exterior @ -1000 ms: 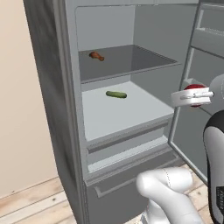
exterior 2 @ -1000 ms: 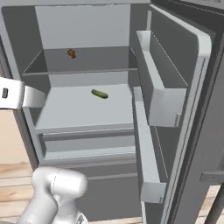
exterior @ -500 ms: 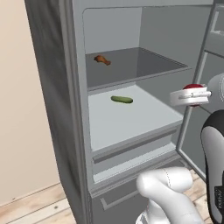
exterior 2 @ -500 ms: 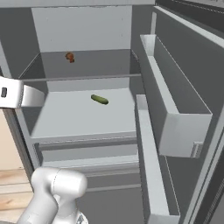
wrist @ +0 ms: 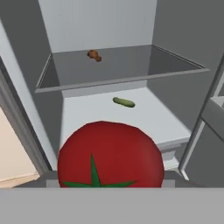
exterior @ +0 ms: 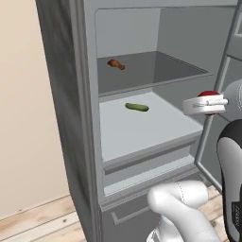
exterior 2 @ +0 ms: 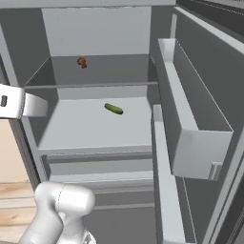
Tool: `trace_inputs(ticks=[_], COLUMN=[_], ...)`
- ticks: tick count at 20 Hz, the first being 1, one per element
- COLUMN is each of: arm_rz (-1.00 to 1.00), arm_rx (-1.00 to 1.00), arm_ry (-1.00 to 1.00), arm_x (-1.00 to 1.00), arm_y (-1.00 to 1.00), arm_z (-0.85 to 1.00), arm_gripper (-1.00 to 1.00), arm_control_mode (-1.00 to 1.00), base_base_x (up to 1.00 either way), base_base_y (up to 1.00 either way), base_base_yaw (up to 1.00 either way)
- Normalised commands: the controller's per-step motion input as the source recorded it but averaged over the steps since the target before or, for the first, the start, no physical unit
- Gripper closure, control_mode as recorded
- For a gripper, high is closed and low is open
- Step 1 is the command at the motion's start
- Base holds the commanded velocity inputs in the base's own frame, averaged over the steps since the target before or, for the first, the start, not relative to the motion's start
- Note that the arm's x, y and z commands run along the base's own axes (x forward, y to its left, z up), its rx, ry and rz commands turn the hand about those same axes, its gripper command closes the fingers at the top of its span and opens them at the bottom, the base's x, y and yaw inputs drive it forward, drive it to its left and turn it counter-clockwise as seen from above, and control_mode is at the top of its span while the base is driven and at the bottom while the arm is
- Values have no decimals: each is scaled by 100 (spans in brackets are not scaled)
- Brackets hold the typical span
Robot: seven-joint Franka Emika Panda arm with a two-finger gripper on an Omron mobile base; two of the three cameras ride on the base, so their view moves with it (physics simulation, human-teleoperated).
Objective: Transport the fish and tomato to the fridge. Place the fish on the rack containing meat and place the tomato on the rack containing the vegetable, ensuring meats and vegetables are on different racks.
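The end effector [exterior: 189, 106] gripped the tomato [wrist: 110, 154] in front of the open fridge [exterior: 71, 94]. A cucumber [wrist: 124, 103] lay on the lower shelf [wrist: 144, 118], a drumstick [wrist: 93, 55] above.

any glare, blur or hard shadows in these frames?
Left base view: flat, even rendered light, no glare, cucumber sharp. Right base view: upper rack darker than the lower. Hand view: tomato looms large up close, soft highlight, no blur.
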Motion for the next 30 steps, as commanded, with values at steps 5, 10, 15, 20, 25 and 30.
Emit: trace_inputs(ticks=[5,10,15,20,25,30], arm_rz=[0,5,5,4,6,8], arm_rx=[0,0,-1,-2,0,0], arm_ry=[0,0,0,0,0,0], arm_x=[0,27,36,49,58,79], arm_y=[0,-10,-15,-3,-21,-28], arm_z=[0,-20,-62,-71,-52,-53], arm_gripper=[100,100,100,100,100,100], arm_control_mode=[100,-100,-100,-100,-100,-100], base_base_x=[1,7,0,0,0,0], base_base_y=[0,0,0,0,0,0], base_base_yaw=[12,4,0,0,0,0])
